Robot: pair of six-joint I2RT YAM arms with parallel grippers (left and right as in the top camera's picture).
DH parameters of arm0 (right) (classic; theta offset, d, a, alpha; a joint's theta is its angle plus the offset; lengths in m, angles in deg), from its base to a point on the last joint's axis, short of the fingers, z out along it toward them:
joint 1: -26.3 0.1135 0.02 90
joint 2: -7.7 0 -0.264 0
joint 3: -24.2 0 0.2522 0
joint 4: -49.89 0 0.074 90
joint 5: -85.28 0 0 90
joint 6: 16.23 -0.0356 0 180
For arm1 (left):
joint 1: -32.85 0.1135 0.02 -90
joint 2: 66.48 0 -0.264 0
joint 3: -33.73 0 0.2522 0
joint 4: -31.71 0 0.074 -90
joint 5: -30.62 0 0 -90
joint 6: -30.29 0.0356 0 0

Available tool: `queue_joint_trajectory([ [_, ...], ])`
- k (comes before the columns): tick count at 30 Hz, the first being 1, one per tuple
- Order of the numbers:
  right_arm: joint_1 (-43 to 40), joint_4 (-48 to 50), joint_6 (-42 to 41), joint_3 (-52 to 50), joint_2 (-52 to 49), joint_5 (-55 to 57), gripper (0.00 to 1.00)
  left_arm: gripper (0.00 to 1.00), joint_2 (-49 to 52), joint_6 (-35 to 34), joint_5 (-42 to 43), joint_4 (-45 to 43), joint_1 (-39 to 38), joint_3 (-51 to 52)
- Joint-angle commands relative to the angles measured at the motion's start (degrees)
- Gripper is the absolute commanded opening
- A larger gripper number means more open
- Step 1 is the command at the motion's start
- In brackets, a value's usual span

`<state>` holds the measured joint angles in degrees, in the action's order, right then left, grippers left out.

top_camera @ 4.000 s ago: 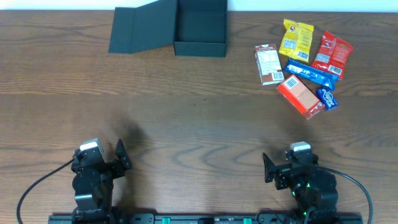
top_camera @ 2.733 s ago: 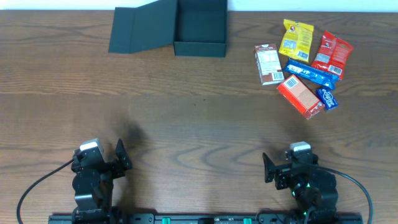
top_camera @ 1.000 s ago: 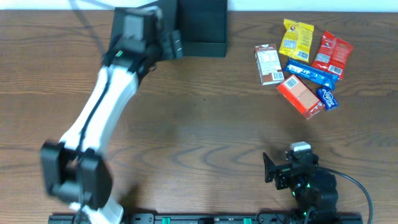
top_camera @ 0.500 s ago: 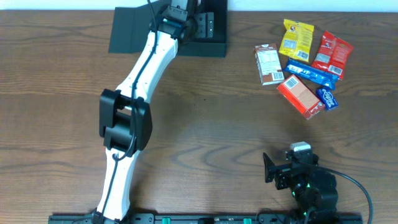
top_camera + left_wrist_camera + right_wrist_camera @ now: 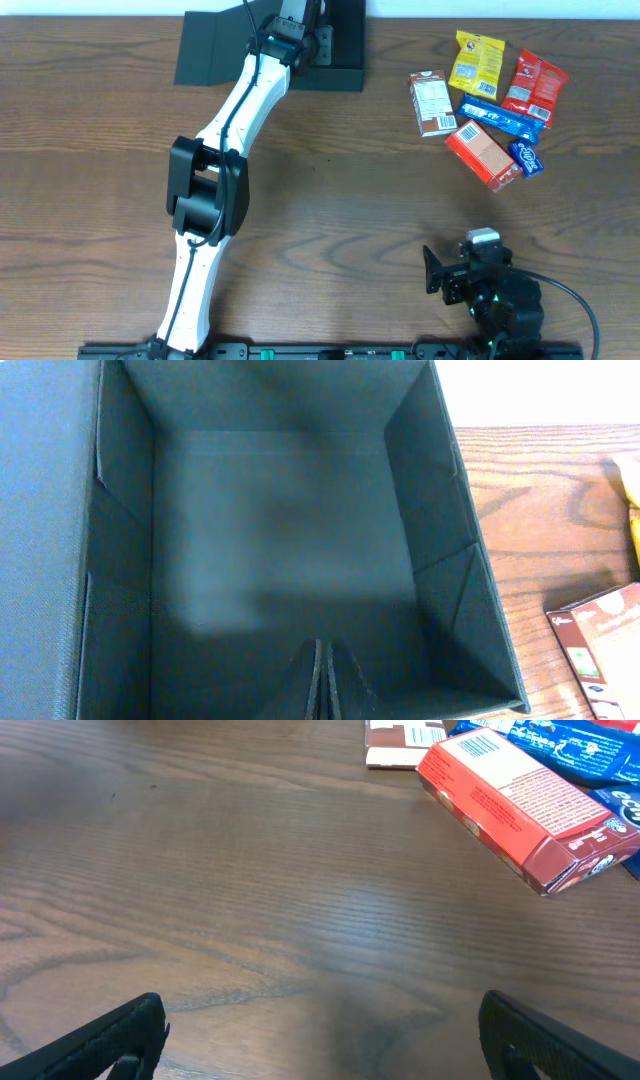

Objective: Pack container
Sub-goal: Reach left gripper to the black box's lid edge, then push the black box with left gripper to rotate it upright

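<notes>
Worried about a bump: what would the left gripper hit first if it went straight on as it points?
Most likely the bare floor of the container: the left gripper, fingers together, points into it, and nothing lies inside. How far off the floor is cannot be told.

My left gripper (image 5: 322, 682) is over the dark teal square cardboard box (image 5: 280, 540): four walls ring it, open from above. Right gripper (image 5: 330, 1038): clear brown wooden table (image 5: 250, 870) up to the red-orange rectangular snack carton (image 5: 520, 810).

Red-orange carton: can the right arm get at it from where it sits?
Probably yes: only bare table lies between the open right hand and the red-orange carton, and its near side is free.
</notes>
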<state>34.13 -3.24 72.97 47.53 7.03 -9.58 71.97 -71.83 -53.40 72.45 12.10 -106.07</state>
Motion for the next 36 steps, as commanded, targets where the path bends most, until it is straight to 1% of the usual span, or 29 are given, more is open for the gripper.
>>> queue_joint_trajectory([
  [1,0.5,-0.1,0.7,-0.4,0.3,0.6,0.99,0.06,0.9,0.4,-0.2,1.0,-0.2,-1.3],
  [8,0.5,-0.1,0.7,-0.4,0.3,0.6,0.99,0.06,1.0,0.4,-4.1,1.3,0.0,2.2],
  [18,0.5,-0.1,0.7,-0.4,0.3,0.6,0.99,0.06,3.6,0.4,-3.5,5.1,0.2,2.2],
  [24,0.5,-0.1,0.7,-0.4,0.3,0.6,0.99,0.05,3.6,3.4,-3.6,7.0,0.2,2.2],
  [28,0.5,-0.1,0.7,-0.4,0.3,0.6,0.99,0.05,3.6,4.9,-3.6,12.1,0.2,2.1],
  [33,0.5,-0.1,0.7,-0.4,0.3,0.6,0.99,0.06,2.5,8.0,-3.6,22.5,0.1,2.1],
  [36,0.5,-0.1,0.7,-0.4,0.3,0.6,0.99,0.06,1.2,9.3,-3.7,26.0,0.1,2.1],
])
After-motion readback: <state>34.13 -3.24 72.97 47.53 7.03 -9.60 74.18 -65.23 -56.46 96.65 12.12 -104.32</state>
